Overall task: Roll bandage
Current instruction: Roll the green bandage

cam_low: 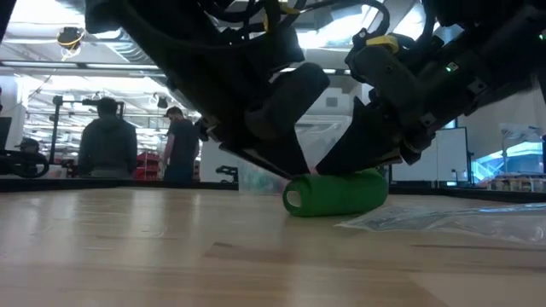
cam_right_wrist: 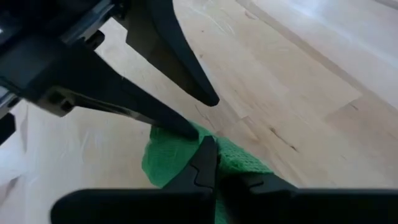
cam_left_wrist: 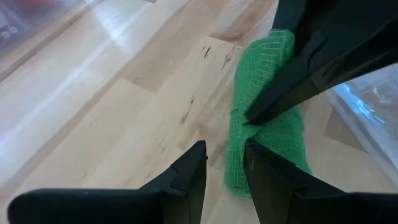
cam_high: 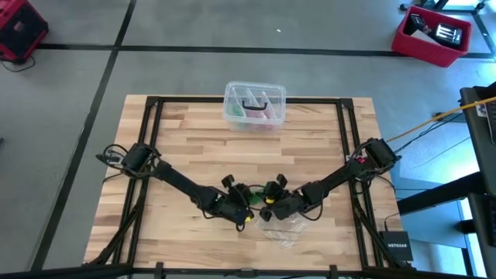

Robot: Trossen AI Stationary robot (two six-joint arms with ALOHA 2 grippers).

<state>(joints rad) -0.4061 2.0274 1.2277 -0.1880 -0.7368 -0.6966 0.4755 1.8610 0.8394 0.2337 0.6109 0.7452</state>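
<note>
The right gripper (cam_right_wrist: 208,163) has its jaws pinched tight on the bandage (cam_low: 334,194), while the left gripper (cam_left_wrist: 224,165) keeps its jaws partly apart, one finger against the roll's end. The bandage lies as a short green roll on the wooden surface (cam_high: 194,147), near the middle, between both arms. Being soft, light, springy cloth, it will likely squash and unwind, so hold it across the roll's middle.

A bright green bandage (cam_low: 334,194) with a fine ribbed knit lies on a pale, light-brown butcher-block table (cam_high: 194,139) striped with darker wood grain. The robot arms are black. A clear plastic box (cam_high: 254,105) holds pink and green items. A red crate (cam_high: 431,36) sits on grey floor.
</note>
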